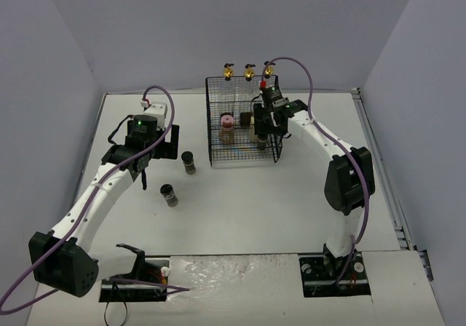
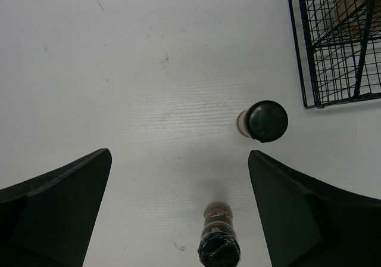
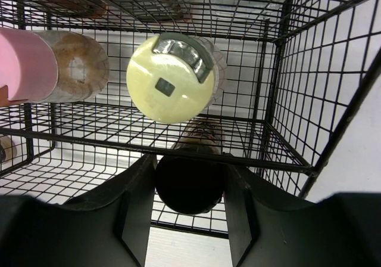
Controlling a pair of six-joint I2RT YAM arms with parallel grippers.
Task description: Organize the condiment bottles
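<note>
left end effector (image 2: 178,177) hangs over the worktop (image 2: 119,70), fingers spread wide, holding nothing. one black-capped jar (image 2: 265,121) stands at its 2 o'clock and a second black-capped jar (image 2: 219,243) at 5 o'clock, its label too blurred to read. right end effector (image 3: 189,171), at the wire rack (image 3: 280,100), is clamped narrow on a dark jar (image 3: 190,192). the cream-capped jar (image 3: 172,79) sits at its 12 o'clock, the pink-capped jar (image 3: 27,64) at 10.

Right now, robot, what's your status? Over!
Left claw open, empty, above the table. Right claw shut on black-capped jar at wire rack. Two dark jars loose on table, nothing in the way.
</note>
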